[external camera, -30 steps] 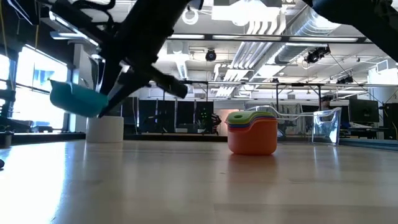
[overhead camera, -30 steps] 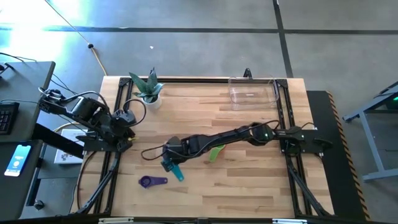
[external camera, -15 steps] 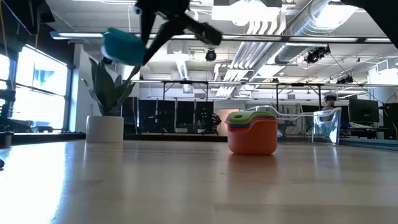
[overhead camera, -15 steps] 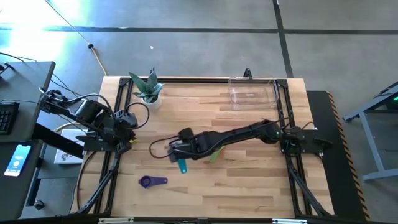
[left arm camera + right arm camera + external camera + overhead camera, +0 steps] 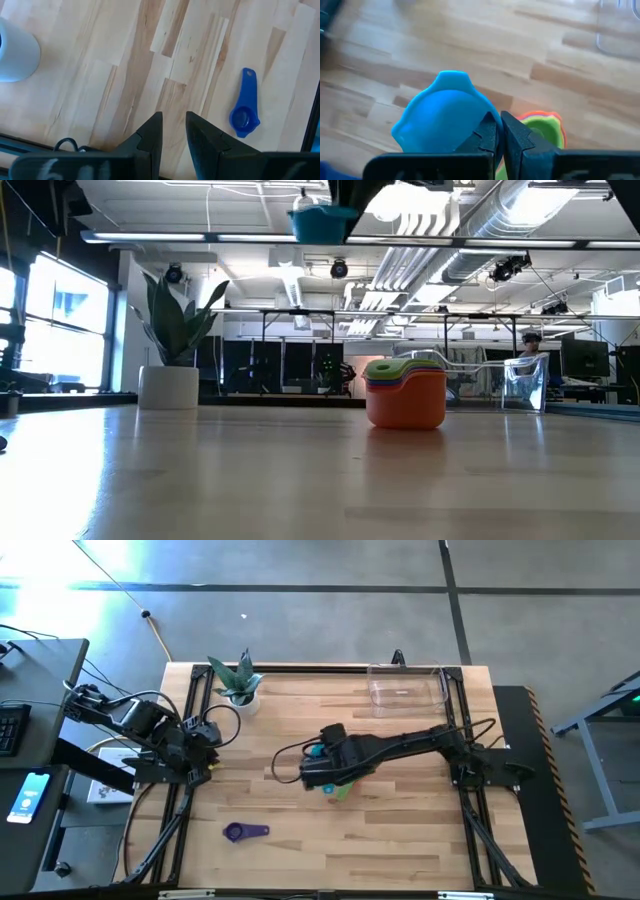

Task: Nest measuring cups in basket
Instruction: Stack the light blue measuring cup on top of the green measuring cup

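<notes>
**Teal cup being carried above the nested stack**

Teal measuring cup (image 5: 442, 112) is being held well clear of the table, its handle clamped between the closed fingers of the right gripper (image 5: 499, 131). In the high view the right gripper (image 5: 322, 766) is hanging over the middle of the table, just beside the green handle (image 5: 345, 788) of the stack. In the low view the teal cup (image 5: 322, 222) is being shown high up, offset to one side of the nested stack (image 5: 405, 392), whose orange outer cup is standing upright on the wood. The clear basket (image 5: 406, 688) is sitting well apart at the far right edge, with no cups inside. A purple cup (image 5: 245, 832) is lying alone on the near side. The left gripper (image 5: 172, 132) is waiting at the left table edge, its jaws nearly together on nothing.

The step in hand is judged to be the nesting of the teal cup. For the next move, centring over the stack's mouth and a level descent are being called for; its size fit cannot be told.
</notes>
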`<state>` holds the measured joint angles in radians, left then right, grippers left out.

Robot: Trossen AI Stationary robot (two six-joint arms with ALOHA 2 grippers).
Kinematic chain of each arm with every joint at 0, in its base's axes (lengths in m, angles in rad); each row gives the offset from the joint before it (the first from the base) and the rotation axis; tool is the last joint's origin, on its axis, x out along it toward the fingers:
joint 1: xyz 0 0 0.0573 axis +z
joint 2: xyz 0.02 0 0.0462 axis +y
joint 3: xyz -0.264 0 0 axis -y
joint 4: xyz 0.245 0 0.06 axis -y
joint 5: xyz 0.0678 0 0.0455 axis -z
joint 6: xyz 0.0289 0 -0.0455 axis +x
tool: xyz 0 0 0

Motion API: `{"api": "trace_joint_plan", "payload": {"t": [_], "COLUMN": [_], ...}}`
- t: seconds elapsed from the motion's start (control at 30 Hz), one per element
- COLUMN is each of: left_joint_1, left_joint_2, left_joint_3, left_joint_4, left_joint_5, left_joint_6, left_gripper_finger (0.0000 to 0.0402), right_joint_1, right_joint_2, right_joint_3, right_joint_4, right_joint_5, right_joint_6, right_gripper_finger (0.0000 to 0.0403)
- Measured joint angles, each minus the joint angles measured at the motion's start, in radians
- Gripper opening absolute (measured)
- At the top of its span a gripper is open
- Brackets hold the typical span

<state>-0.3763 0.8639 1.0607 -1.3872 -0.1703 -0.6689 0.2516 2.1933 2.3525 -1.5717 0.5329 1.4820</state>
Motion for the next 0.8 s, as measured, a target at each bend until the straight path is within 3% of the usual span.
{"api": "trace_joint_plan", "payload": {"t": [0.13,0.33,0.6,0.8], "left_joint_1": [0.000,0.000,0.001,0.001], "left_joint_2": [0.000,0.000,0.000,0.000], "left_joint_3": [0.000,0.000,0.000,0.000], "left_joint_4": [0.000,0.003,0.005,0.008], "left_joint_5": [0.000,-0.001,-0.007,-0.035], "left_joint_6": [-0.007,-0.013,-0.049,-0.085], "left_gripper_finger": [0.0074,0.0074,0.0074,0.0074], "right_joint_1": [-0.004,-0.022,-0.013,0.026], "right_joint_2": [-0.063,-0.195,-0.415,-0.495], "right_joint_3": [-0.053,-0.271,-0.644,-0.867], "right_joint_4": [0.002,0.002,0.160,0.327], "right_joint_5": [0.047,0.051,0.031,0.015], "right_joint_6": [-0.025,0.008,0.249,0.478], "right_gripper_finger": [0.0000,0.0000,0.0000,0.0000]}}
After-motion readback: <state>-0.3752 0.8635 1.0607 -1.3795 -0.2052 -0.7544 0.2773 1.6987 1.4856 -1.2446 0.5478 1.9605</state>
